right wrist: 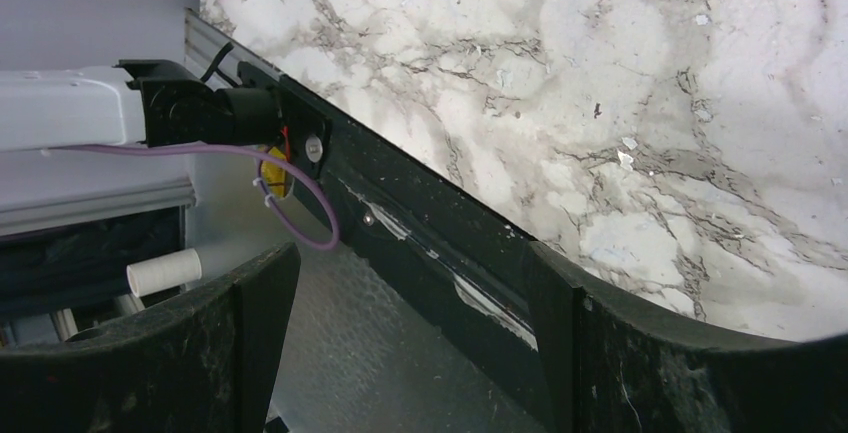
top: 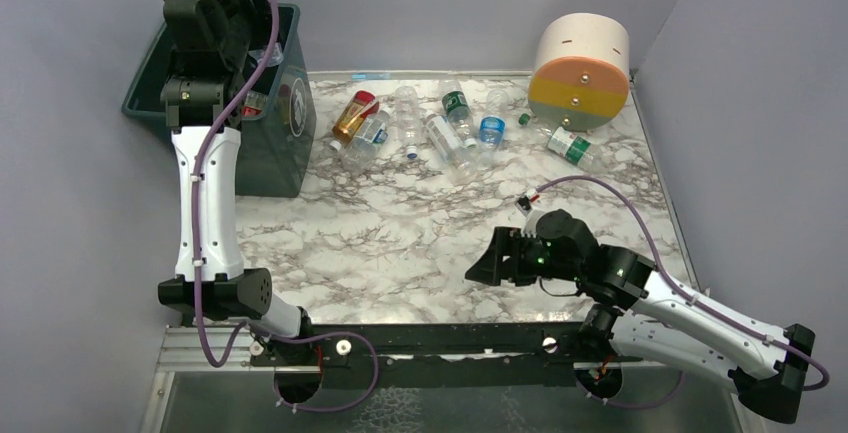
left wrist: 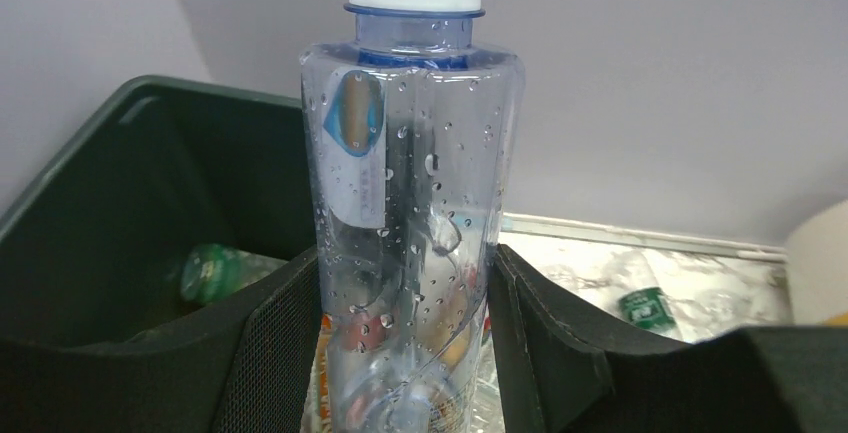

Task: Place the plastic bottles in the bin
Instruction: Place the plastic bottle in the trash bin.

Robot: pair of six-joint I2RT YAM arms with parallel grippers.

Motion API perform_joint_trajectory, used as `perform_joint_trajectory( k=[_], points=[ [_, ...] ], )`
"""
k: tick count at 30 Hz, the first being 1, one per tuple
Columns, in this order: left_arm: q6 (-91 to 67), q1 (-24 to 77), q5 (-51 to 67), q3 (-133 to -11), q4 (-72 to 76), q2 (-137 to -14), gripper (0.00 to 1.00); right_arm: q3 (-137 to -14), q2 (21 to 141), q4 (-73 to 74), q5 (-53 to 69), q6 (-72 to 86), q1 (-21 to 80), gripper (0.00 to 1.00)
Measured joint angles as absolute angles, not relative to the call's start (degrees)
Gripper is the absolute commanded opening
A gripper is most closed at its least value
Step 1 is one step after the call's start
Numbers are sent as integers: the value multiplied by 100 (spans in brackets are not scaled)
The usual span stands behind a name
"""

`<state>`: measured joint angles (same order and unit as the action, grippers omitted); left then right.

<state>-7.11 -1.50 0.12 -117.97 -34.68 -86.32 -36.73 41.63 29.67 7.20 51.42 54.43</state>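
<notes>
My left gripper (top: 252, 53) is shut on a clear plastic bottle (left wrist: 410, 203) with a white cap, held upright over the dark green bin (top: 290, 148); both black fingers (left wrist: 275, 353) press its sides. The bin's inside (left wrist: 100, 203) holds a green bottle (left wrist: 210, 271) and others. Several bottles lie on the marble table at the back: an amber one (top: 353, 116), clear ones (top: 407, 118), a green-labelled one (top: 458, 108), a blue-labelled one (top: 490, 131) and another green-labelled one (top: 570, 146). My right gripper (top: 485, 263) is open and empty, low over the table's front; it also shows in the right wrist view (right wrist: 410, 343).
A big cream, orange and yellow cylinder (top: 580, 68) stands at the back right. The black mounting rail (right wrist: 430, 243) runs along the table's near edge below my right gripper. Grey walls enclose the table on three sides.
</notes>
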Motion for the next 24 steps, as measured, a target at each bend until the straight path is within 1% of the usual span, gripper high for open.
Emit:
perform_joint_trajectory(
  k=[11,18,23,24],
  points=[
    [-613,-331,-1380,-10969,-3096,-8340,60,-3509,4200,2766,805,5162,5443,85],
    [-613,-397,-1916,-10346,-2976,-8259,61,-3398,4257,2676,847,5164,5443,85],
    [-663,-537,-1957,-9852,-2821,-8213,65,-3398,4311,2613,862,5164,5443,85],
    [-672,-567,-1957,-9725,-2814,-8178,68,-3398,4313,2606,867,5166,5443,85]
  ],
)
